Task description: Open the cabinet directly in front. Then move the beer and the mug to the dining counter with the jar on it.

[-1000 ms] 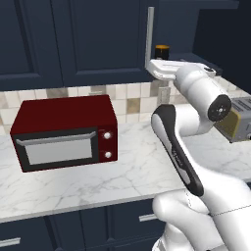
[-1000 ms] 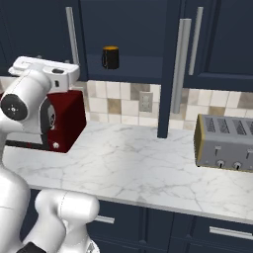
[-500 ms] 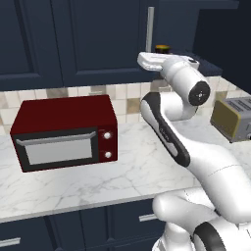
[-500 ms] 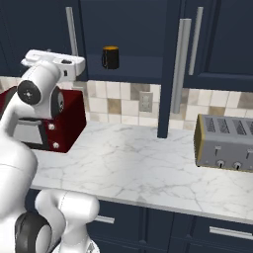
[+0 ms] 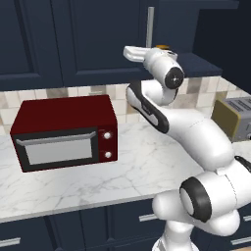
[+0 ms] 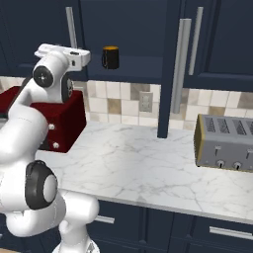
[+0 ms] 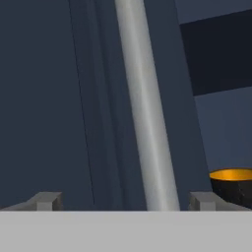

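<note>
From my remote station I start nearest the lens. In the hand view the gripper [image 7: 125, 202] stands with its jaws spread wide and nothing between them, one fingertip [image 7: 47, 201] at 7 o'clock and the other at 5 o'clock. The vertical silver bar handle [image 7: 145, 108] runs from 12 o'clock down to 6 o'clock between them. I judge the hand is squared up to this bar so that closing would take hold of it; I cannot tell whether either finger touches it.

Behind the handle is the navy cabinet door [image 7: 54, 98]. At 4 o'clock, past the door's edge, the mug [image 7: 231, 184] shows its orange top in the open part of the cabinet.

The right base view gives what the hand camera cannot. The gripper [image 6: 85, 58] sits at 10 o'clock, level with the mug [image 6: 110, 57] and just beside it. The cabinet's right door [image 6: 168, 69] is swung out edge-on, so the opening step looks part done. A toaster [image 6: 225, 143] stands at 3 o'clock on the marble worktop [image 6: 143, 173].

The left base view adds the red microwave [image 5: 66, 132] at 9 o'clock and the same handle [image 5: 150, 27] rising at 12 o'clock above the hand.
</note>
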Robot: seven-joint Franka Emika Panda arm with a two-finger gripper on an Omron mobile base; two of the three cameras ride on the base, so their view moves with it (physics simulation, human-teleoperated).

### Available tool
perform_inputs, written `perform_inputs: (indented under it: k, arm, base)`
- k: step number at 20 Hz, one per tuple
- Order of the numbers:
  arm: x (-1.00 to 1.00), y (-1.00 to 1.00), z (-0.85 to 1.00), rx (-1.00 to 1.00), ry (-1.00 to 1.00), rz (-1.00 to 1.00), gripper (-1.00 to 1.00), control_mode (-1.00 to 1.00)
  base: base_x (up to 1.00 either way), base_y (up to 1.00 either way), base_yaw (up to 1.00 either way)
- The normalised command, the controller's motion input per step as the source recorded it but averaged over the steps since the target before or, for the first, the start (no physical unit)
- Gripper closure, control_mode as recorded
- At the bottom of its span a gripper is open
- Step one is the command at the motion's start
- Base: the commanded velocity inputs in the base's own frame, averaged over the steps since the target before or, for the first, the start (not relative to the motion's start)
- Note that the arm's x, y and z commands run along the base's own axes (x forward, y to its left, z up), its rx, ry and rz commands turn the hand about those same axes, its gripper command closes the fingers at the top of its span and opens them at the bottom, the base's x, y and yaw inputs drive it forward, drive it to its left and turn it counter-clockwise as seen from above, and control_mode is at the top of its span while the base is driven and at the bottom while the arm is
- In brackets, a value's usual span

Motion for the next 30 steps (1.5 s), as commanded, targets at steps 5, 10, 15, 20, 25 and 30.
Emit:
perform_inputs:
  k: [5,10,15,20,25,30]
  arm:
    - [0.96,0.00,0.06,0.00,0.15,0.00,-1.00,-1.00]
    - [1.00,0.00,0.01,0.00,0.16,0.00,-1.00,-1.00]
    - [0.92,0.03,-0.34,0.00,0.06,0.00,1.00,-1.00]
    - [0.43,0.04,-0.14,-0.01,0.04,0.00,1.00,-1.00]
    - [0.00,0.00,0.00,0.00,0.00,0.00,1.00,-1.00]
    - [-0.02,0.00,0.00,0.00,0.00,0.00,1.00,-1.00]
  base:
    - [0.00,0.00,0.00]
    - [0.00,0.00,0.00]
    - [0.00,0.00,0.00]
    - [0.00,0.00,0.00]
    - [0.00,0.00,0.00]
    - [0.00,0.00,0.00]
